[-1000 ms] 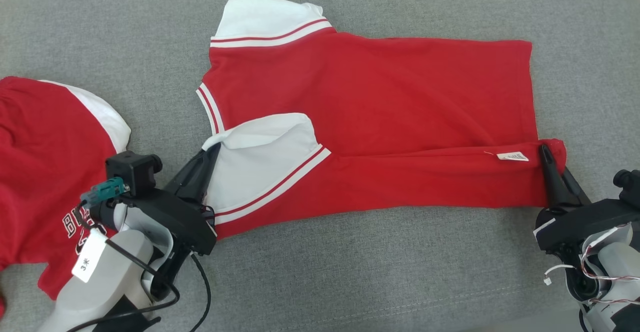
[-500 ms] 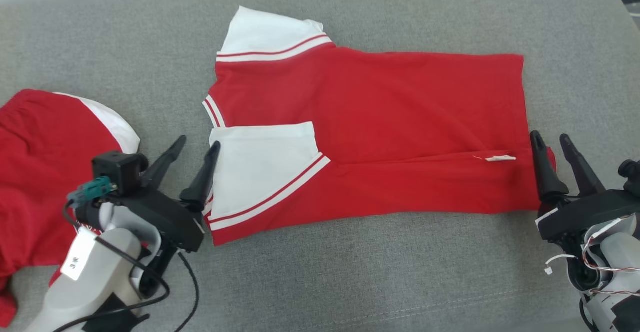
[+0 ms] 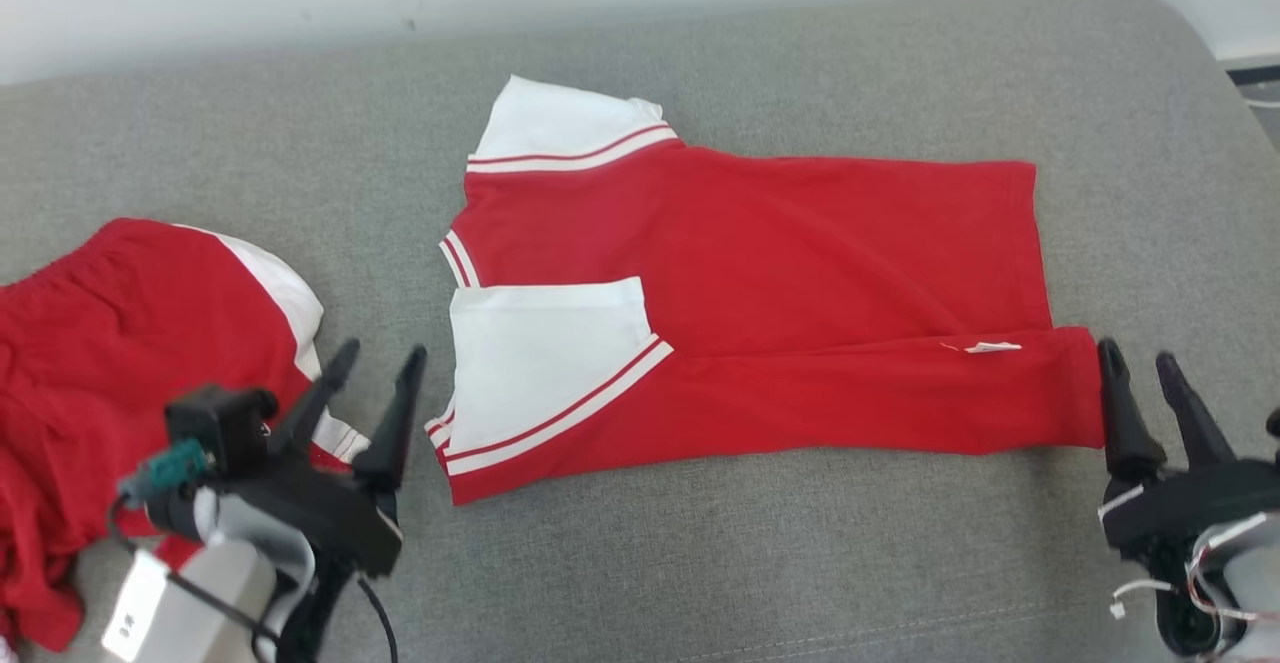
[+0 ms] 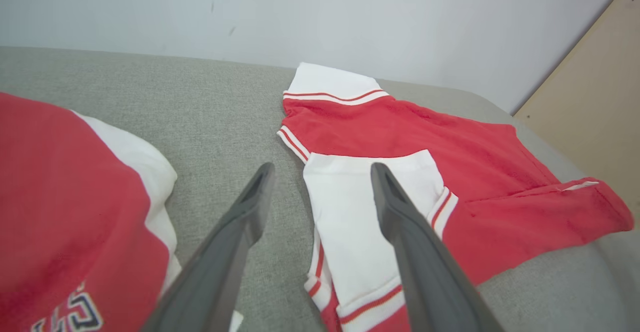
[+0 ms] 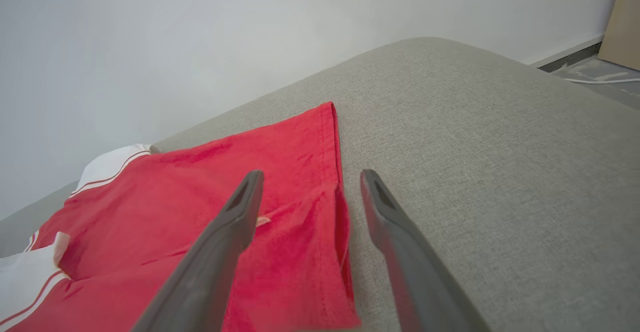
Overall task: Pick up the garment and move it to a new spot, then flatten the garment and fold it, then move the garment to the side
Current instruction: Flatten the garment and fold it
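1. Both grippers are spread wide and hold nothing. The left gripper (image 3: 383,348) sits just beside the collar end of the red shirt (image 3: 780,273), and the right gripper (image 3: 1136,351) sits just beside its hem end.
2. The red shirt lies flat in the middle of the grey cushion (image 3: 800,563), collar end to the robot's left and hem (image 3: 1035,243) to its right.
3. One lengthwise fold is in. The near long edge is turned over as a folded flap (image 3: 850,398), with the near sleeve (image 3: 545,343) lying white on top. The care label (image 3: 990,347) shows at the fold line near the hem.
4. The step in hand looks like the second lengthwise fold, since the far long side and the far sleeve (image 3: 560,123) are not yet turned in.
5. To do it well:
   - Pinch the far edge at both ends, left gripper at the far sleeve and shoulder, right gripper at the far hem corner.
   - Lift low and keep the cloth taut between the two grips.
   - Bring both ends toward the robot at the same pace and lay the edge parallel to the flap.
6. Uneven travel would likely skew the fold, and arms reaching across could drag the flap open.
7. A second red garment (image 3: 130,343) with lettering lies close by the left gripper, so keep that arm off it.
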Available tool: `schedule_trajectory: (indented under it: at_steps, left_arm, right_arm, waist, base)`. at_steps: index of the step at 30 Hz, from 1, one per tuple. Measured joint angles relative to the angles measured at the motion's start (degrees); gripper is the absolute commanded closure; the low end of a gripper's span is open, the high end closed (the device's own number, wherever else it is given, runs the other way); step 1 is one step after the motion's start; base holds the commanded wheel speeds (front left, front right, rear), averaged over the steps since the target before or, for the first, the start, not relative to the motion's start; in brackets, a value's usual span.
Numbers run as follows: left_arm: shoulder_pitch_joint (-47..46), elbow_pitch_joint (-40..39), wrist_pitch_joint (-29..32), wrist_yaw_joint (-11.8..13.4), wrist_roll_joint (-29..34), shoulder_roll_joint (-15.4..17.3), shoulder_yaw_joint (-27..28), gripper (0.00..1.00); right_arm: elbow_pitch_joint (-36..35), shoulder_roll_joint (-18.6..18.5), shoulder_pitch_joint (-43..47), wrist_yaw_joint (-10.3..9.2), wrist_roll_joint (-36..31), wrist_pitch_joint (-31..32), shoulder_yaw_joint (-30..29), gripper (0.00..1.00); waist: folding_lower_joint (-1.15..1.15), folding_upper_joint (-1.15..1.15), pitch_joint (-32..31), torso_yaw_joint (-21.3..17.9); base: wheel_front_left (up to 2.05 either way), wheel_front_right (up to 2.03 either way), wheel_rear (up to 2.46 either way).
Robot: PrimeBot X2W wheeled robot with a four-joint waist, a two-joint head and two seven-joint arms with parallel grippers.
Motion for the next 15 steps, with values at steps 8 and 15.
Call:
schedule_trajectory:
  at_steps: [8, 15]
  left_arm:
    - [8.51, -5.79, 0.00, 1.89, 0.02, -1.36, 1.48, 0.00]
    - [10.90, -8.77, 0.00, 2.37, 0.25, -3.87, 0.68, 0.00]
  right_arm:
    - [0.19, 3.11, 4.54, -0.45, 1.12, 0.00, -4.02, 0.00]
    - [1.64, 4.74, 4.78, -0.38, 3.54, 0.00, -5.69, 0.00]
  waist:
    - [0.00, 0.00, -1.35, 0.13]
    - [0.01, 0.00, -0.27, 0.34]
  base:
    - [0.00, 0.00, 0.00]
    - [0.00, 0.00, 0.00]
